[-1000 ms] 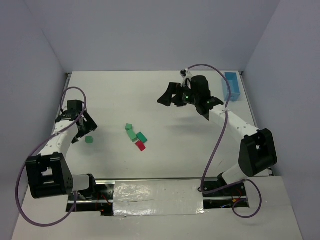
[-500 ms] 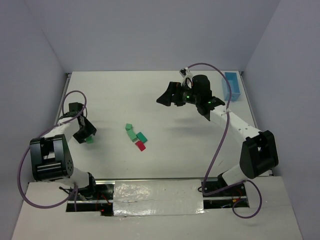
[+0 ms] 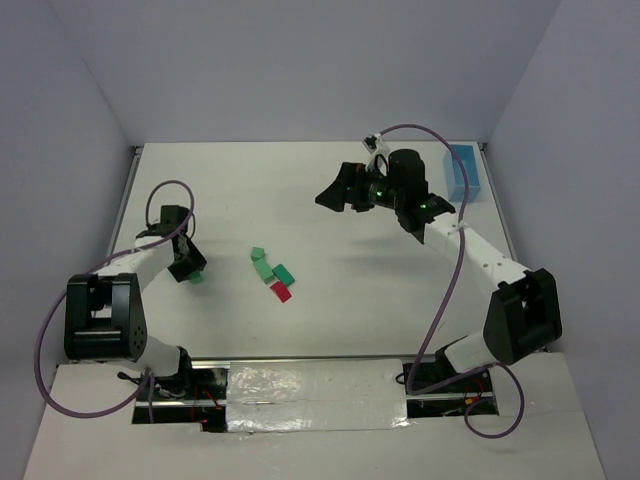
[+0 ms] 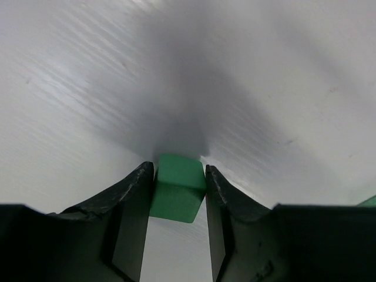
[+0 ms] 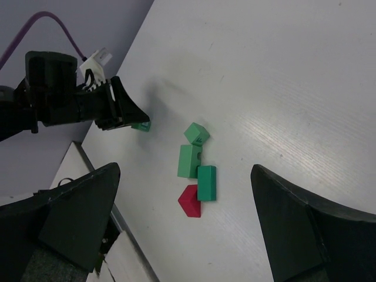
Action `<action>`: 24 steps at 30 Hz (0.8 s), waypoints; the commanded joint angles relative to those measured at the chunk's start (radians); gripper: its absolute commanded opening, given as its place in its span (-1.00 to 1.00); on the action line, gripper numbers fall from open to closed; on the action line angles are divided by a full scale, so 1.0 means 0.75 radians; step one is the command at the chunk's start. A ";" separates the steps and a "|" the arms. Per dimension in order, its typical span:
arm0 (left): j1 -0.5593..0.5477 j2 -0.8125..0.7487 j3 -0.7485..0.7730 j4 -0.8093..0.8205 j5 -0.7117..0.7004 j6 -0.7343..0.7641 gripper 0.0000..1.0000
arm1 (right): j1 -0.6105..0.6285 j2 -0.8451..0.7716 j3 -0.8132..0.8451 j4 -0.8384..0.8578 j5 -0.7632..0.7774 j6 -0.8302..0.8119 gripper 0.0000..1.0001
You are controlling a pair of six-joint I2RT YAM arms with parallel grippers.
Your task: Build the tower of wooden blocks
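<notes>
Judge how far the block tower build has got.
Nothing is stacked yet: the red wedge and three green blocks lie loose on the table. In hand: the left gripper clamps a fourth green block. The right gripper hangs open. All stacking remains.

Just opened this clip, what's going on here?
The left claw is shut on a small green wood block at the left side of the table, apart from the rest. Three more green wood blocks and a red roof-shaped wood wedge lie in a loose cluster mid-table, nothing stacked yet. The right claw hangs open over the far side, holding nothing, near a light blue tray.
</notes>
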 commanded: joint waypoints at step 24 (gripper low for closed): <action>-1.001 1.138 1.761 -0.212 -0.235 -0.088 -0.59 | -0.421 -0.707 -0.282 -0.433 0.663 0.010 1.00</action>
